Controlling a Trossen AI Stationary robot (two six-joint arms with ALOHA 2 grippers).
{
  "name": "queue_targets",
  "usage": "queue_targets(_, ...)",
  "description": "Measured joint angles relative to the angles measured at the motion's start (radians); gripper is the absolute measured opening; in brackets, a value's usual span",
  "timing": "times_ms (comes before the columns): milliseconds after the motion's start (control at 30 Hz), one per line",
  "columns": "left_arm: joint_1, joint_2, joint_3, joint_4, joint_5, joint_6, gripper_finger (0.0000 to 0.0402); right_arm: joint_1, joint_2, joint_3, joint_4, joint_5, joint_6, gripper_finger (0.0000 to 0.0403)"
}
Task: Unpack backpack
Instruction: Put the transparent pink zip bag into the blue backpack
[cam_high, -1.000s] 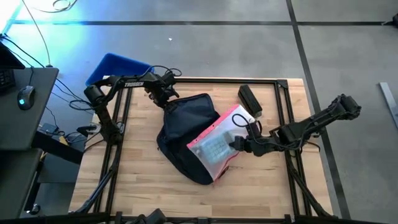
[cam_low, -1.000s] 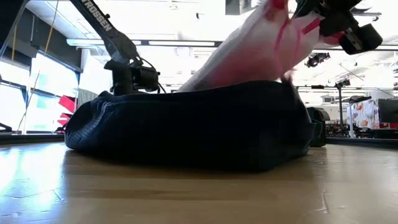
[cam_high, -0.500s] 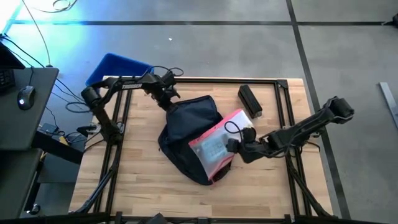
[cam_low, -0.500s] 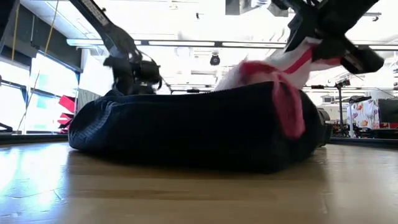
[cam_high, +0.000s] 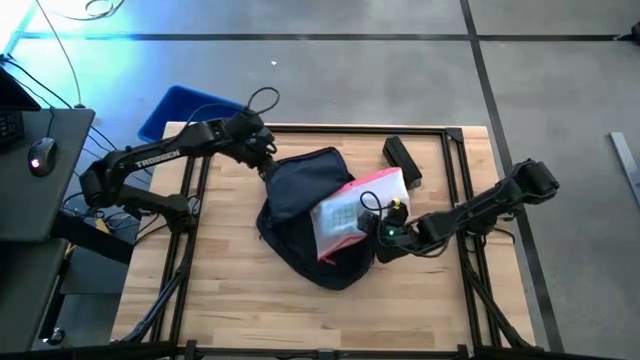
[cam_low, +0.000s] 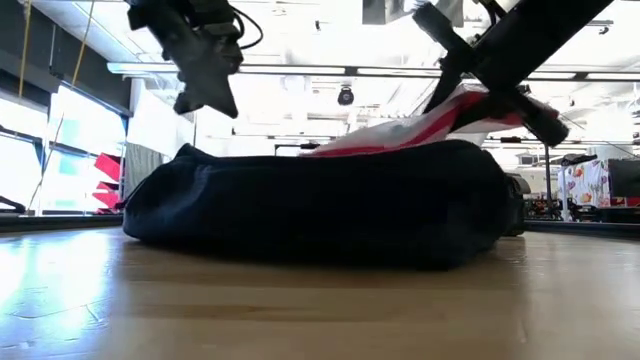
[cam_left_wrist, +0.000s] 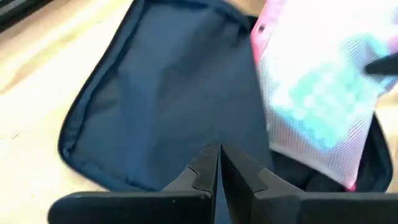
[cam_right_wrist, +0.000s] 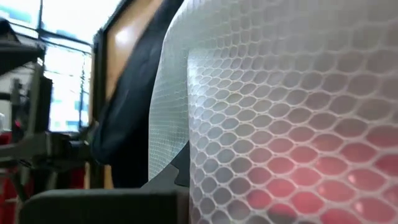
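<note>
The dark navy backpack (cam_high: 295, 205) lies flat on the wooden table, its flap (cam_left_wrist: 168, 93) thrown open. A white mesh pouch with pink trim (cam_high: 350, 212) lies slanted across the backpack's right half, also seen in the left wrist view (cam_left_wrist: 317, 93). My right gripper (cam_high: 380, 230) is shut on the pouch at the backpack's right side. My left gripper (cam_high: 262, 162) hangs shut over the backpack's far left edge; in the low view it (cam_low: 195, 100) is clear above the fabric, with nothing between its fingers (cam_left_wrist: 219, 171). My right gripper holds the mesh pouch by its right end (cam_high: 368, 222), coming in low from the table's right. In its wrist view the mesh (cam_right_wrist: 205, 162) fills most of the picture and one finger shows at the bottom. The pouch lies tilted, its left part resting on the backpack (cam_low: 400, 140).
A small black box (cam_high: 402, 160) lies at the table's far right. A blue bin (cam_high: 185, 105) stands beyond the far left corner, and a desk with a mouse (cam_high: 40, 155) is at the left. Bare wood lies along the near edge (cam_high: 300, 320).
My left gripper has risen clear above the backpack's far left edge, and its arm has swung out toward the left. My right gripper has moved toward the table's left and down with the pouch, which has tipped from steeply raised to lying low across the backpack.
</note>
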Motion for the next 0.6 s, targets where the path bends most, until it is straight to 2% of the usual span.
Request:
queue_targets(200,-0.001,-0.003,-0.013,-0.119,-0.039,0.023,0.0015,-0.062,0.002,0.0,-0.01,0.066,-0.021,0.0047)
queue_targets(367,-0.003,-0.009,-0.124,-0.15,-0.037,-0.007,0.0049,-0.129,0.002,0.001,-0.048,0.068,-0.048,0.0047)
queue_targets(467,-0.012,-0.008,-0.221,-0.115,-0.038,-0.037,0.0062,-0.163,0.002,0.04,-0.153,0.05,-0.074,0.0047)
queue_targets(600,-0.051,-0.008,-0.358,0.049,-0.038,-0.113,0.0066,-0.205,0.002,0.102,-0.17,-0.007,-0.231,0.0047)
